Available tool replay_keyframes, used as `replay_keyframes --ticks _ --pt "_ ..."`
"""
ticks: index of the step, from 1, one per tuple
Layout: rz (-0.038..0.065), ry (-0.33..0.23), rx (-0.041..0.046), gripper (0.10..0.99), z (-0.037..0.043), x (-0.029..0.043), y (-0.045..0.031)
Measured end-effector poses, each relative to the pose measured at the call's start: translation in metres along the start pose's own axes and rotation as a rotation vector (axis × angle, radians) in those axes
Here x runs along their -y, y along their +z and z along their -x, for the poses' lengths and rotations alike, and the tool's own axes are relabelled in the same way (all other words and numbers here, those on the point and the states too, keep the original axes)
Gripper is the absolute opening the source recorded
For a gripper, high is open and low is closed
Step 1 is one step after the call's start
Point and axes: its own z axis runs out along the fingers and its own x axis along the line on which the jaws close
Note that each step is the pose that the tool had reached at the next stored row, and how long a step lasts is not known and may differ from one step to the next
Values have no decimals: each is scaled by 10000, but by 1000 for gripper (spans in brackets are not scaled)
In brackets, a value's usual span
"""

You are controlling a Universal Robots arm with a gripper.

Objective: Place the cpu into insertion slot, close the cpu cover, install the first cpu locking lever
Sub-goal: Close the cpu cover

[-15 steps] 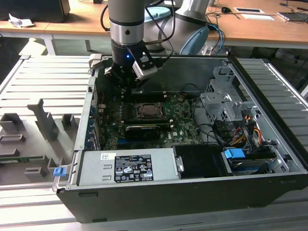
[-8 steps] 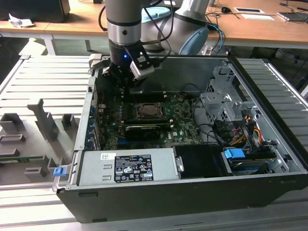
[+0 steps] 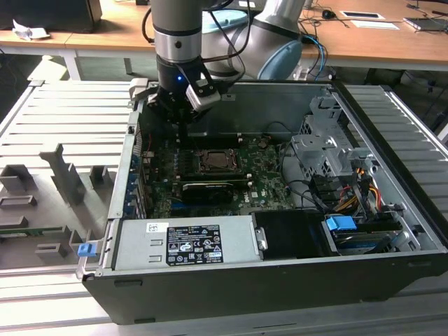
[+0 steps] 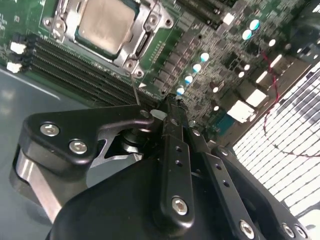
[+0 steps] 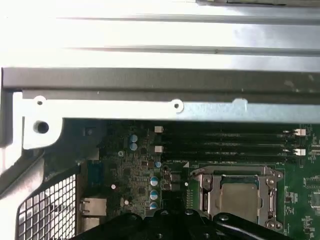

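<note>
Exterior view: the gripper (image 3: 180, 126) is held at the upper left of the frame, over the motherboard (image 3: 262, 185). Second wrist view: it is closed just beside the thin locking lever (image 4: 134, 87). The cpu (image 4: 106, 22) lies seated under the lowered cpu cover (image 4: 146, 20). The lever is probably best pressed steadily, so that it does not slip off.

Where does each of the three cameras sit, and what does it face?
Exterior view: off the arm, above the open computer case, looking in; arm and gripper show.
First wrist view: on the arm, facing the motherboard; gripper edge shows.
Second wrist view: on the arm, looking past the gripper.
Both wrist views share the cpu.
</note>
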Motion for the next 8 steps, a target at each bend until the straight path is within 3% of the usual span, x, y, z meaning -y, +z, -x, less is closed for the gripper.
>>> replay_keyframes --ticks 4,8 --pt "7 1 0 106 -1 -79 14" --pt "7 0 -1 106 -1 -80 14"
